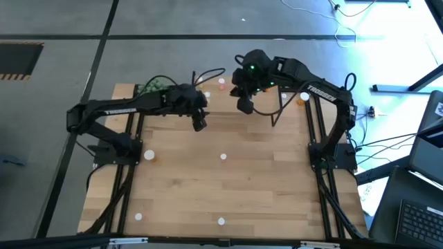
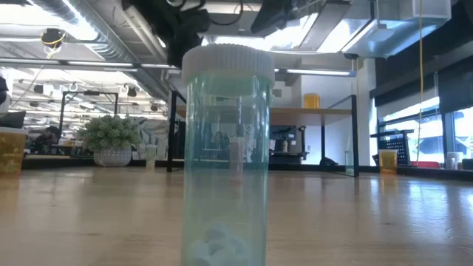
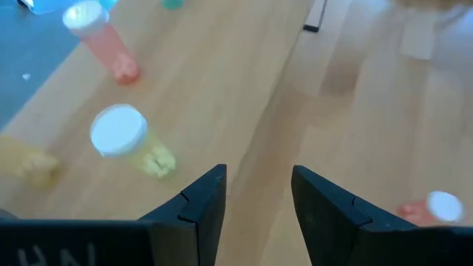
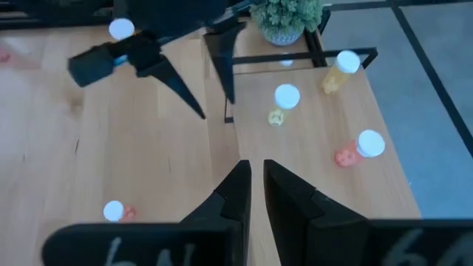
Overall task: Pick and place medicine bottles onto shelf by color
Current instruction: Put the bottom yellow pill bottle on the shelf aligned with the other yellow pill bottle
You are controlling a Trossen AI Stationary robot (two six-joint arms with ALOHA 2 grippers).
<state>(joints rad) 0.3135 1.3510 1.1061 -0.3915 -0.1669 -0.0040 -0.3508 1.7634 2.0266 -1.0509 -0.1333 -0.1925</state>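
You had the left tool (image 1: 199, 123) hanging over the desk (image 1: 228, 187) near the shelf (image 2: 325, 111). Its fingers (image 3: 199, 207) stood partly apart and held nothing. The right tool (image 1: 246, 104) hung just beside it, also near the shelf. Its jaws were almost closed and also empty.

The nearest bottle for the left tool looked to be the yellow bottle (image 3: 126, 140). It was on the shelf, beside the line of the fingers and not between them. A red bottle (image 3: 100, 37) was farther off. Other bottles were spread over the desk, well apart from the shelf, and a green bottle (image 2: 225, 148) stood at the desk edge farthest from the shelf.

To do this step well, you probably needed to turn the wrist first, until a bottle still on the desk sat between the fingers. Then you could go down and close on the body under the cap, not on the cap itself. Two yellow bottles were already on the shelf, the nearest one among them. The right arm was best kept away from the shelf while the left arm moved, because the two arms were close.
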